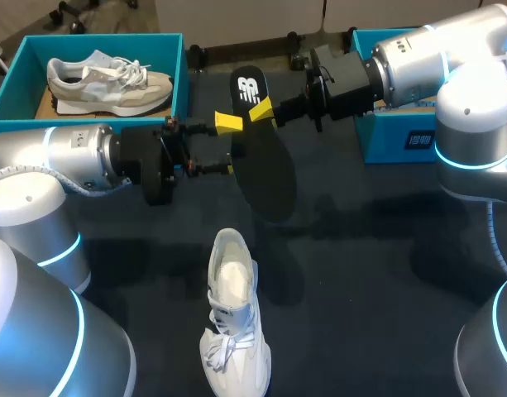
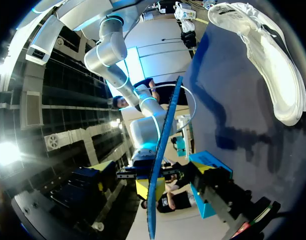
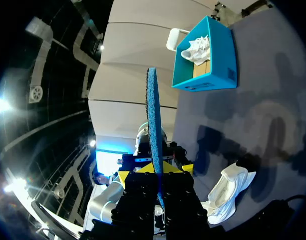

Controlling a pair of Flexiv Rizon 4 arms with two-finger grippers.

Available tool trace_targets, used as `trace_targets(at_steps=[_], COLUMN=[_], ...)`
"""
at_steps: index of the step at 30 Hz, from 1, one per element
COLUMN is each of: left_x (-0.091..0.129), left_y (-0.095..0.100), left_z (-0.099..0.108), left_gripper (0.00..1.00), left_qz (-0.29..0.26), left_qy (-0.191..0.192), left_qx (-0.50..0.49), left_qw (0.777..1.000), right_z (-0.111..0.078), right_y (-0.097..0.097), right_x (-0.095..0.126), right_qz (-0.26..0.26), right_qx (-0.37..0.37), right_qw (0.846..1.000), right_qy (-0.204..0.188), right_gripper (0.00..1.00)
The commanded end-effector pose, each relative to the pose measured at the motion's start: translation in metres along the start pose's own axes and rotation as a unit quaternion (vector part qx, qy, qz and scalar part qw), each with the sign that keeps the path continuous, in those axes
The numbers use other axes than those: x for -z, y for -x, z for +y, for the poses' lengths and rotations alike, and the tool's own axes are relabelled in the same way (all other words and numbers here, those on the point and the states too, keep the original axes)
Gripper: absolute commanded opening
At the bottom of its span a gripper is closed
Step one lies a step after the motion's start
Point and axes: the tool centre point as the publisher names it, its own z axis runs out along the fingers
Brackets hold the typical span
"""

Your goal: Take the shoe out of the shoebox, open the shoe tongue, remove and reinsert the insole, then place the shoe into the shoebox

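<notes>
The right gripper [image 1: 260, 110] is pinching the black insole [image 1: 265, 178] at its 12 o'clock end, above the table [image 1: 377, 273]. The left gripper [image 1: 227, 146] is holding its fingers wide apart at the insole's 9 o'clock edge. The white shoe [image 1: 233, 314] is lying at 6 o'clock. Only the wrist views are showing the insole's blue underside, edge-on.

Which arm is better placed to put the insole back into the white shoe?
The right, probably: the right gripper has its jaws shut on the insole, not far from the white shoe. The left gripper is only beside the insole's edge.
</notes>
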Motion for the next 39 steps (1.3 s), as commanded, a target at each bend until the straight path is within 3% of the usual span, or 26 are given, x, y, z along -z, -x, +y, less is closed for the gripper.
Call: trace_targets(at_steps=[1, 5, 15, 21, 22, 24, 25, 34, 36, 37, 39], left_x=[-0.0086, -0.0118, -0.0134, -0.0126, -0.0127, -0.0134, -0.0141, -0.0161, -0.0150, -0.0139, -0.0113], left_y=[0.0003, -0.0007, -0.0055, -0.0066, -0.0068, -0.0068, -0.0069, -0.0078, -0.0071, -0.0067, -0.0062], left_z=[-0.0019, -0.0049, -0.0063, -0.0062, -0.0050, -0.0042, -0.0035, -0.0020, -0.0020, -0.0023, -0.0033], left_gripper=[0.66, 0.49, 0.42, 0.30, 0.22, 0.14, 0.00, 0.00, 0.00, 0.00, 0.00], left_qz=[-0.001, 0.008, 0.004, 0.003, 0.002, 0.002, 0.002, 0.002, 0.002, 0.002, 0.004], left_qy=[0.002, 0.008, 0.019, 0.028, 0.031, 0.032, 0.034, 0.036, 0.036, 0.036, 0.037], left_qx=[-0.004, -0.017, -0.017, -0.020, -0.020, -0.021, -0.022, -0.026, -0.027, -0.028, -0.030], left_qw=[1.000, 1.000, 1.000, 0.999, 0.999, 0.999, 0.999, 0.999, 0.999, 0.999, 0.999], right_z=[-0.0002, -0.0002, -0.0002, -0.0002, -0.0002, -0.0002, -0.0002, -0.0004, -0.0013, -0.0022, -0.0056], right_y=[0.0003, 0.0003, 0.0003, 0.0003, 0.0003, 0.0003, 0.0003, 0.0005, 0.0002, 0.0001, 0.0004], right_x=[-0.0010, -0.0010, -0.0010, -0.0010, -0.0010, -0.0010, -0.0010, -0.0011, -0.0008, -0.0002, 0.0021], right_qz=[0.000, 0.000, 0.000, 0.000, 0.000, 0.000, 0.000, 0.004, 0.009, 0.010, 0.016], right_qx=[0.000, 0.000, 0.000, 0.000, 0.000, 0.000, 0.000, 0.003, 0.008, 0.009, 0.016], right_qw=[1.000, 1.000, 1.000, 1.000, 1.000, 1.000, 1.000, 1.000, 1.000, 1.000, 1.000], right_qy=[0.001, 0.001, 0.001, 0.001, 0.001, 0.001, 0.001, 0.004, 0.007, 0.006, 0.011], right_gripper=[0.00, 0.00, 0.00, 0.00, 0.00, 0.00, 0.00, 0.00, 0.53, 1.00, 1.00])
